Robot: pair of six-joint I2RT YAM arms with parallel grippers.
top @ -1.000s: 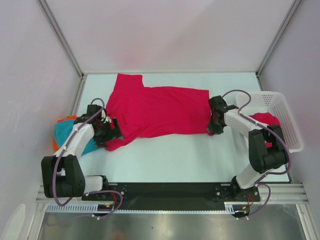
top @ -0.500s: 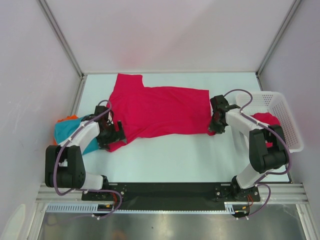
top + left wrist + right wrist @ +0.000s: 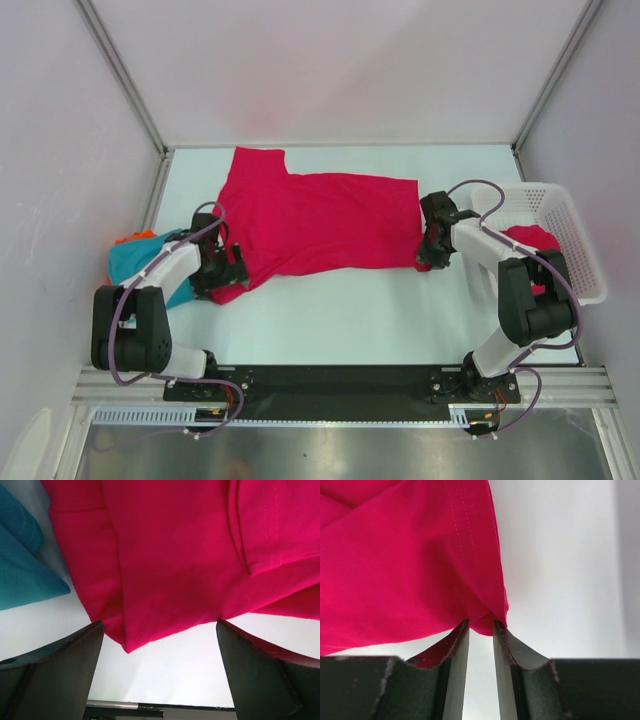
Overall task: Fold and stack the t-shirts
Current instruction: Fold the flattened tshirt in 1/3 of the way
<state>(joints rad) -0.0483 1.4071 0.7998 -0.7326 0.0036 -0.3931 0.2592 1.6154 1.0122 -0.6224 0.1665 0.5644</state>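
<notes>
A crimson t-shirt (image 3: 315,220) lies spread flat across the white table (image 3: 350,315). My left gripper (image 3: 226,270) is at its near-left sleeve. In the left wrist view the gripper (image 3: 159,626) is open wide, and the sleeve's corner (image 3: 127,642) lies between the fingertips, untouched. My right gripper (image 3: 431,252) is at the shirt's near-right corner. In the right wrist view it (image 3: 480,624) is partly open, with the hem corner (image 3: 487,622) between its fingertips. A teal t-shirt (image 3: 130,265) lies bunched at the table's left edge and also shows in the left wrist view (image 3: 22,575). A second crimson t-shirt (image 3: 532,240) lies in the basket.
A white mesh basket (image 3: 560,215) stands at the right edge, just right of my right arm. An orange cloth (image 3: 109,290) peeks out under the teal shirt. Grey walls and metal posts close in the back and sides. A black rail (image 3: 330,380) runs along the near edge.
My left gripper has come down a little, toward the sleeve's corner, and its elbow has swung in. The right gripper and the shirt have barely moved.
</notes>
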